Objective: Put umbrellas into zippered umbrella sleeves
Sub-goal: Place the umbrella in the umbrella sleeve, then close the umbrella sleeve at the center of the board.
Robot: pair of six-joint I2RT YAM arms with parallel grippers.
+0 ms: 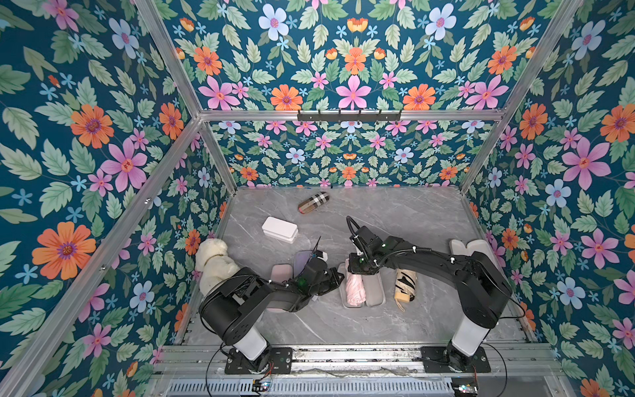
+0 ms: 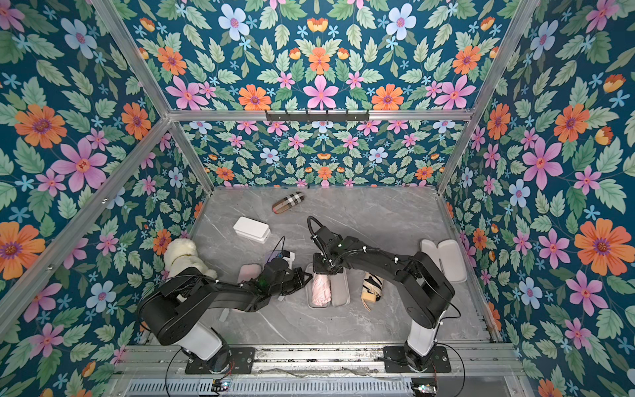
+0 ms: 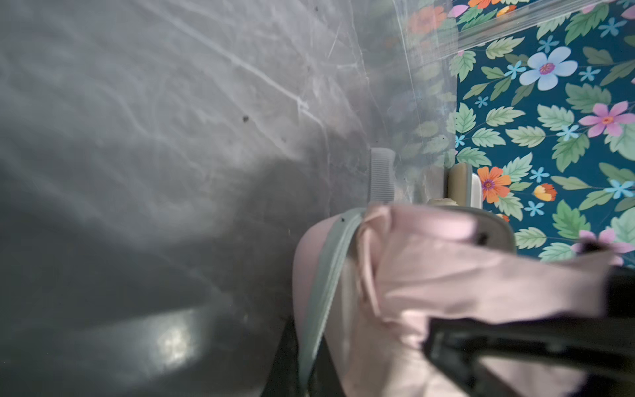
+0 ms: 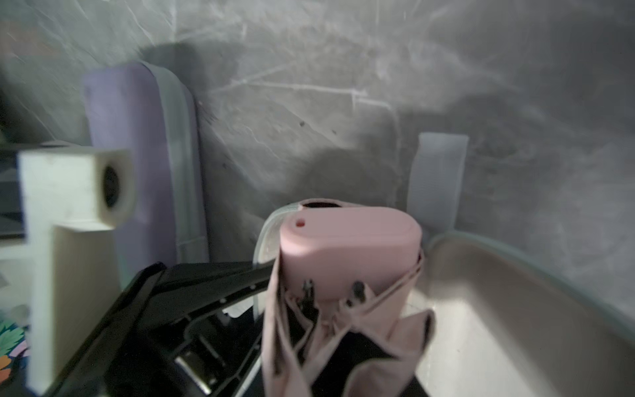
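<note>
The left arm (image 1: 240, 302) lay across the pink case (image 1: 281, 273) and the lavender case (image 1: 302, 262), so they were partly hidden in both top views. The right arm (image 1: 446, 264) cut off the near corner of a pale open case (image 1: 472, 249) by the right wall, and its outer colour could not be told. Both wrist views were close and blurred. In the left wrist view, pink cloth filled the lower right and a grey strap (image 3: 381, 175) lay on the table (image 1: 395, 220) beyond it.

The left pincer (image 1: 338, 275) was pressed together at the left edge of the open case (image 1: 374, 290) in the middle of the table. Pink cloth lay against its black finger (image 3: 515, 347). Whether any cloth was pinched between the tips was too blurred to tell.

The right pincer (image 1: 355, 271) stood part-way closed over the far end of the pink umbrella (image 1: 355, 292). It gripped the bundle just behind the umbrella's pink handle cap (image 4: 347, 247). One finger (image 4: 192, 295) showed beside the cloth, and the other was hidden behind the folds.

The pink umbrella lay lengthwise in the left half of the open case, and the right half was bare. The cream umbrella (image 1: 405, 285) with black markings lay on the table just right of that case, outside any case. A plush toy (image 1: 214, 261), a white box (image 1: 280, 229) and a plaid roll (image 1: 313, 202) lay farther off.
</note>
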